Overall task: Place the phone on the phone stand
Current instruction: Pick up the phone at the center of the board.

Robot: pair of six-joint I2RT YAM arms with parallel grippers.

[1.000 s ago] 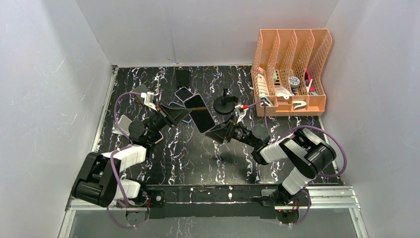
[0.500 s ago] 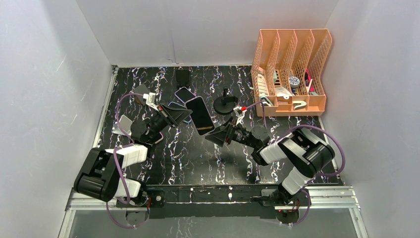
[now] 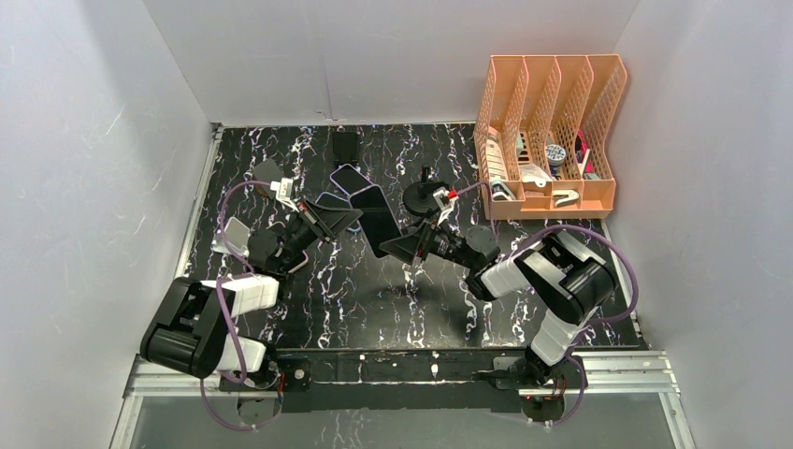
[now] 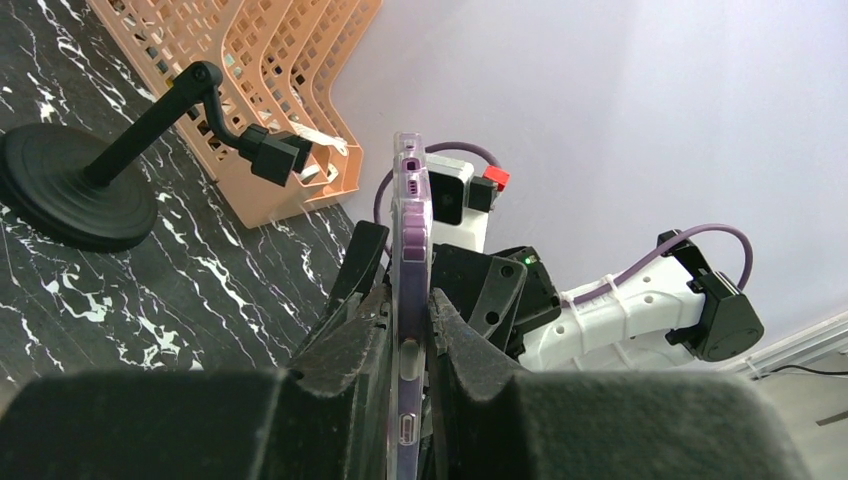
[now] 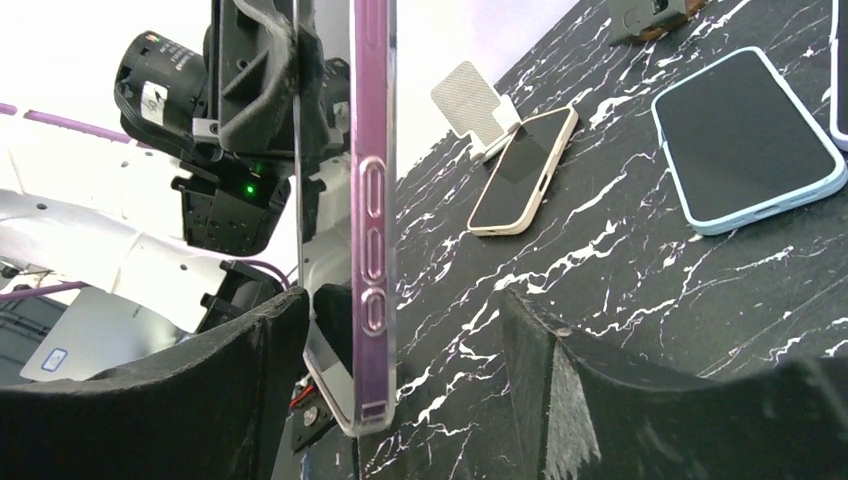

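Note:
A phone [image 4: 410,220] in a clear purple case is held edge-on above the table, with my left gripper [image 4: 410,300] shut on its upper part. In the top view the phone [image 3: 374,217] hangs at mid-table between both arms. My right gripper [image 5: 400,300] is open, its fingers on either side of the phone's [image 5: 372,220] other end. The left finger is close to the phone and the right finger well apart from it. The black phone stand [image 3: 425,198], with a round base and jointed arm, stands just behind; its base [image 4: 65,185] also shows in the left wrist view.
An orange file organizer [image 3: 547,131] stands at the back right. Other phones lie on the black marble table: a light-blue-cased one [image 5: 750,135] and a beige one [image 5: 520,170] against a small white stand [image 5: 475,95]. White walls enclose the table.
The phone has kept much the same pose in the left gripper. The right gripper has moved slightly left, and its open fingers now straddle the phone.

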